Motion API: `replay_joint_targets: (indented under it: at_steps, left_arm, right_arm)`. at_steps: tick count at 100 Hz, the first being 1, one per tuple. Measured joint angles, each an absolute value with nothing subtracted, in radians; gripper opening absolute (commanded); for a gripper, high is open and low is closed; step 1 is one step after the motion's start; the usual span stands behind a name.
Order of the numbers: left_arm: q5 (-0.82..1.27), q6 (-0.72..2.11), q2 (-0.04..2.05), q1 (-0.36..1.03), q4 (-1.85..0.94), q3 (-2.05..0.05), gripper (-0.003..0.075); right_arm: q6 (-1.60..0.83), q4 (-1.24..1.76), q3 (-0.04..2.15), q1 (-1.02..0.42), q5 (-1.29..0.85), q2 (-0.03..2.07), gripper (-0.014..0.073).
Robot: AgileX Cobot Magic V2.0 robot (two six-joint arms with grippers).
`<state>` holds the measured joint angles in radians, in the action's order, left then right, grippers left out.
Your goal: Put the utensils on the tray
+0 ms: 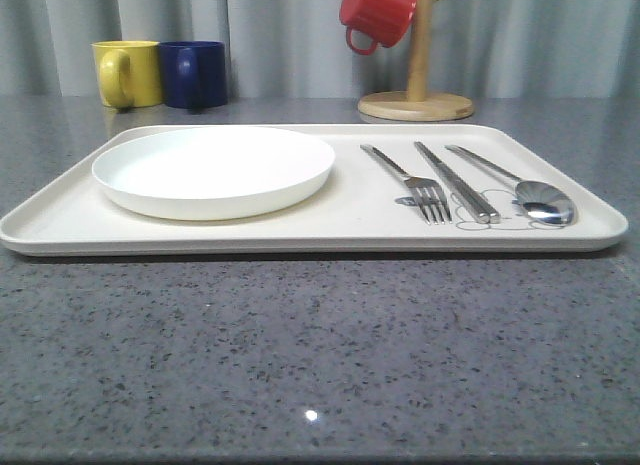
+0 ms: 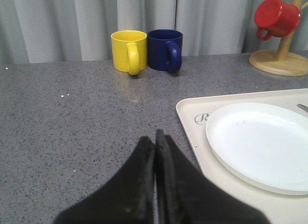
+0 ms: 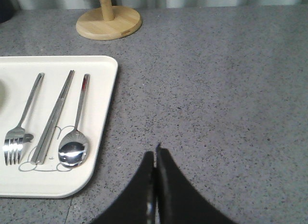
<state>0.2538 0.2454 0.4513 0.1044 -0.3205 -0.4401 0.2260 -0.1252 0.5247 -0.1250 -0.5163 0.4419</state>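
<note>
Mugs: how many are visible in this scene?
3. The yellow mug and blue mug stand side by side behind the tray; the red mug hangs on the wooden stand.

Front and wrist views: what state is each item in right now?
Plate: upright on the tray.
Fork: flat on tray.
Chopsticks: flat, between fork and spoon.
Red mug: hung on the stand.
Left tool: shut, empty.
Right tool: shut, empty.
</note>
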Motion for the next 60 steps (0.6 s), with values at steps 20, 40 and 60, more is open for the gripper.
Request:
replay_joint_targets:
  at_steps: [20, 40, 60]
  left_arm:
    - [0.254, 0.245, 0.451, 0.104, -0.320, -0.440, -0.0019]
    - [0.254, 0.245, 0.451, 0.104, -0.320, -0.440, -0.0019]
    - [0.254, 0.245, 0.451, 0.104, -0.320, -0.440, -0.0019]
  right_arm:
    - [0.226, -0.129, 0.475, -0.125, -0.444, 0.412, -0.0069]
    - [0.224, -0.127, 0.332, -0.122, -0.288, 0.292, -0.0069]
    - [0.150, -0.066, 0.191, -0.086, -0.179, 0.148, -0.0069]
